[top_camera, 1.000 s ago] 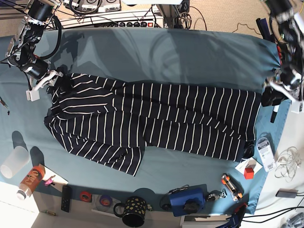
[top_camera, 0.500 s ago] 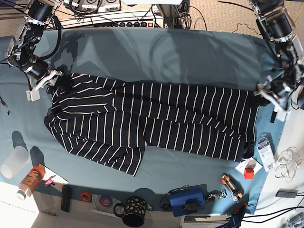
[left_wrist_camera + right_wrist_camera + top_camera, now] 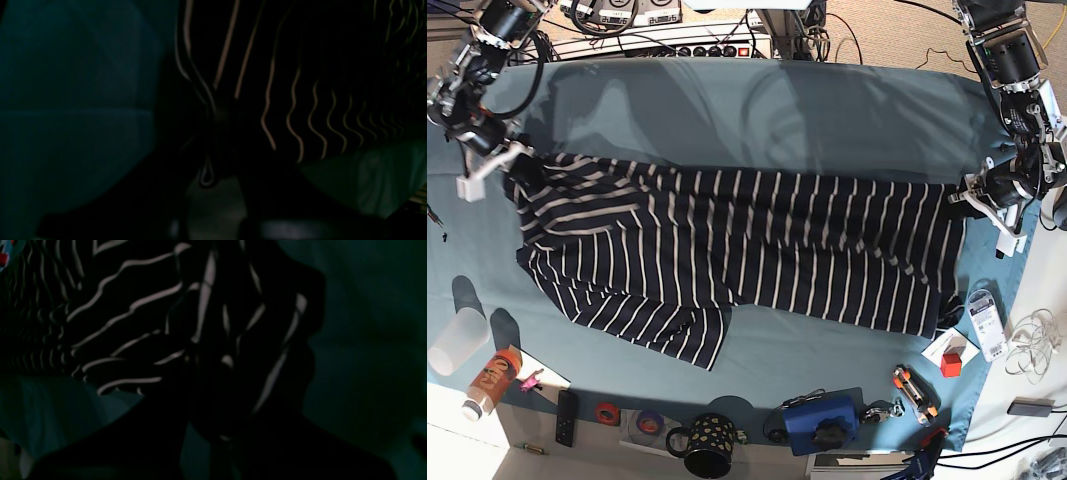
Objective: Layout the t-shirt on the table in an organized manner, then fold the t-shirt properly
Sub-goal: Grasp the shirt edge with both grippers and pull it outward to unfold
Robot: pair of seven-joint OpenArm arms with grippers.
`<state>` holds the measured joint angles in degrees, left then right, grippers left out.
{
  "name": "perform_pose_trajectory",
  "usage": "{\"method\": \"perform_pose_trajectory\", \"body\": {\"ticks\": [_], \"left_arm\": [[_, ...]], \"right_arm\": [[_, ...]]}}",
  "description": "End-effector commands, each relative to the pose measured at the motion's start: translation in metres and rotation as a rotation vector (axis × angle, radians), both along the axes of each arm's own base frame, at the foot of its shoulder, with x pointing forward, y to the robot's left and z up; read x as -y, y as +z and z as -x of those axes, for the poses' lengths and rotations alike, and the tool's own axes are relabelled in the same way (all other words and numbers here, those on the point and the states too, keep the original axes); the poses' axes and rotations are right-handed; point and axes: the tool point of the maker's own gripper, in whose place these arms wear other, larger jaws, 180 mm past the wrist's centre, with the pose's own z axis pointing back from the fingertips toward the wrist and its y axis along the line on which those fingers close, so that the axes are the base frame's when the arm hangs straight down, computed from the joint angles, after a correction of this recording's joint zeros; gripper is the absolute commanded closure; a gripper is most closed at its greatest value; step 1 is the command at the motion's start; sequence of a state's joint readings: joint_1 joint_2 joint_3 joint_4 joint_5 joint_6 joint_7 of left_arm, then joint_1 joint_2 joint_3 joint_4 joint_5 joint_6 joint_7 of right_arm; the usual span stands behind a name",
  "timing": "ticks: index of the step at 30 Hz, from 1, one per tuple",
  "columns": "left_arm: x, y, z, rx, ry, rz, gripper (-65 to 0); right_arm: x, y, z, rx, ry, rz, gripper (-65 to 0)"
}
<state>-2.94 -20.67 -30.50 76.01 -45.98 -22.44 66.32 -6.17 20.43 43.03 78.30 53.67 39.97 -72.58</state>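
The dark t-shirt [image 3: 747, 250] with thin white stripes lies stretched lengthwise across the teal table [image 3: 777, 120]. At the view's right edge my left gripper [image 3: 969, 198] is shut on the shirt's hem. The left wrist view is very dark, with striped fabric [image 3: 300, 83] gathered at the fingers over teal cloth [image 3: 66, 100]. On the view's left my right gripper [image 3: 512, 160] is shut on the upper corner of the shirt. Bunched stripes [image 3: 133, 323] fill the right wrist view beside the table [image 3: 367, 340]. A sleeve flap points toward the front edge.
Along the front edge stand a clear cup [image 3: 455, 340], an orange bottle [image 3: 489, 380], a remote [image 3: 567, 417], tape rolls [image 3: 607, 412], a dotted mug [image 3: 707, 445] and a blue device [image 3: 822, 422]. A red block [image 3: 951, 363] and cables lie at the right. A power strip [image 3: 677, 45] runs behind.
Both grippers have closed on the shirt. The right gripper has only just closed on its corner, and the fabric lies stretched between the two arms.
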Motion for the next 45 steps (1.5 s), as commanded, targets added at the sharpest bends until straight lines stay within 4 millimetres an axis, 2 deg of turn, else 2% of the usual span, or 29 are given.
{"method": "perform_pose_trajectory", "body": {"ticks": [1, 8, 13, 18, 21, 32, 39, 45], "left_arm": [[-0.008, -0.005, 0.010, -0.067, -0.018, -0.038, 0.0], [-0.002, -0.004, 0.020, -0.082, -0.055, -0.021, 0.0], [-0.011, 0.002, 0.046, -0.087, -0.083, -0.082, 0.0], [-0.013, 0.008, 0.072, -0.081, -0.125, -0.153, 0.0], [-0.010, 0.006, 0.083, -0.091, -0.134, -0.149, 0.0], [-0.009, -0.016, 0.134, -0.223, -0.156, -0.137, 0.0], [-0.009, -0.015, 0.151, -0.242, -0.192, -0.156, 0.0], [-0.028, 0.003, 0.154, -0.195, -0.156, -0.211, 0.0]], "right_arm": [[0.012, 0.015, -0.005, 0.030, -0.006, 0.027, 0.0], [0.005, 0.016, 0.005, -0.011, 0.034, -0.024, 0.0], [0.015, 0.035, 0.000, 0.039, 0.045, -0.021, 0.0], [0.028, 0.049, 0.008, 0.045, 0.062, -0.003, 0.0], [0.031, 0.047, 0.020, 0.019, 0.069, -0.004, 0.0], [0.030, 0.015, 0.079, -0.148, 0.068, -0.019, 0.0], [0.027, 0.013, 0.087, -0.155, 0.069, -0.043, 0.0], [0.027, 0.013, 0.087, -0.155, 0.069, -0.043, 0.0]]}}
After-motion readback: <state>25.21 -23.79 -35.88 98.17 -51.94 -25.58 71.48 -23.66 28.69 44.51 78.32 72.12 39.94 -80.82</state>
